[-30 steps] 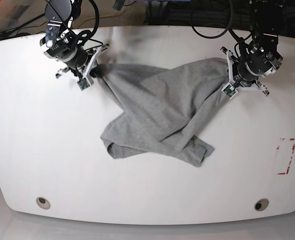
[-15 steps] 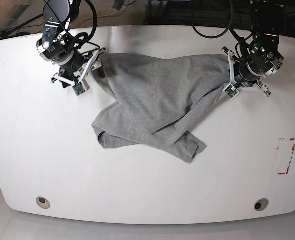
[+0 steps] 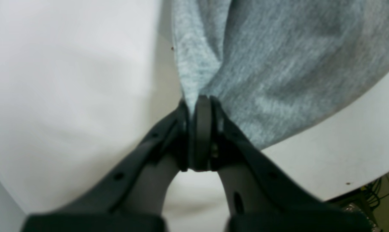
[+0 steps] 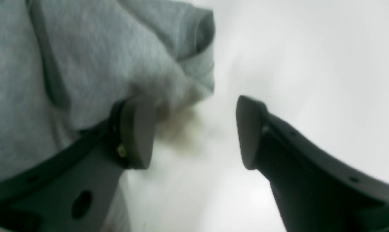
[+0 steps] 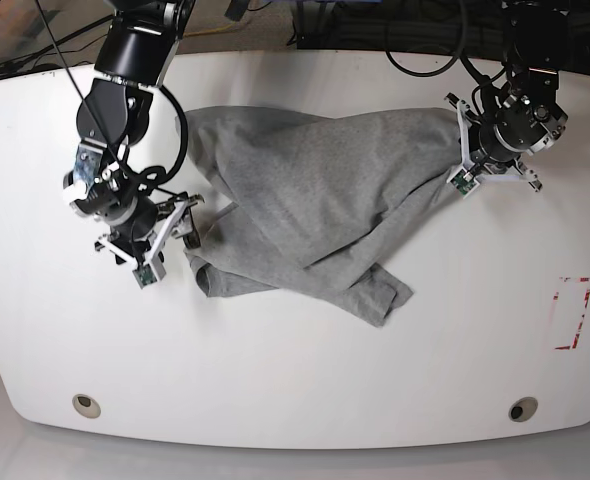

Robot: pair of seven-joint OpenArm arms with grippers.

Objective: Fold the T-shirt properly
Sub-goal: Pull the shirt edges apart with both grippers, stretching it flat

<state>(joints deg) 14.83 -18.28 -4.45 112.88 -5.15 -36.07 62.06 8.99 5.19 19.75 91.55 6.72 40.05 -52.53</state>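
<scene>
The grey T-shirt (image 5: 315, 200) lies crumpled and twisted across the middle of the white table (image 5: 305, 370). Its right end is lifted, and my left gripper (image 5: 462, 172) is shut on that end. The left wrist view shows the fabric (image 3: 278, 64) pinched between the closed left gripper (image 3: 197, 103). My right gripper (image 5: 187, 232) stands open at the shirt's left edge, well above the table. In the right wrist view the right gripper (image 4: 194, 132) has one finger (image 4: 136, 132) beside a rolled hem of the shirt (image 4: 85, 64), and nothing lies between the jaws.
A red tape rectangle (image 5: 572, 312) marks the table at the right. Two round holes (image 5: 86, 405) (image 5: 522, 409) sit near the front edge. Cables run along the back edge behind both arms.
My right gripper opened, let go of the shirt's upper left corner and moved toward the front along the shirt's left edge. The released corner now rests on the table. The left gripper kept its hold.
</scene>
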